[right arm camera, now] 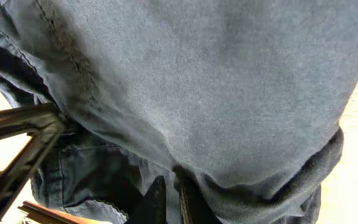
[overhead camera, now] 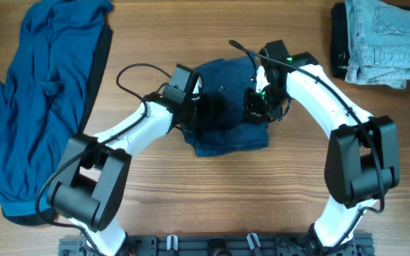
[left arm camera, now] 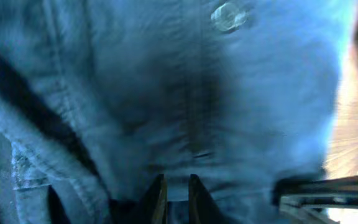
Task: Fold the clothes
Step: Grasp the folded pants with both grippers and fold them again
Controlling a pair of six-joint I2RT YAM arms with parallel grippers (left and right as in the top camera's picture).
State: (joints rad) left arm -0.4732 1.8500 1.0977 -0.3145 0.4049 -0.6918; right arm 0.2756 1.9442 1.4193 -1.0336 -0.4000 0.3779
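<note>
Dark navy jeans [overhead camera: 226, 107] lie in a folded bundle at the table's middle. My left gripper [overhead camera: 203, 108] is at the bundle's left side. In the left wrist view its fingers [left arm camera: 176, 194] are nearly shut over the jeans [left arm camera: 185, 93], with a metal button [left arm camera: 227, 16] showing above. My right gripper [overhead camera: 256, 104] is at the bundle's right side. In the right wrist view its fingers [right arm camera: 171, 198] are nearly shut over the jeans [right arm camera: 216, 81].
A crumpled blue shirt [overhead camera: 38, 92] covers the left of the table. Folded light blue jeans [overhead camera: 386, 39] sit on a dark garment [overhead camera: 339, 35] at the back right. Bare wood lies in front of the bundle.
</note>
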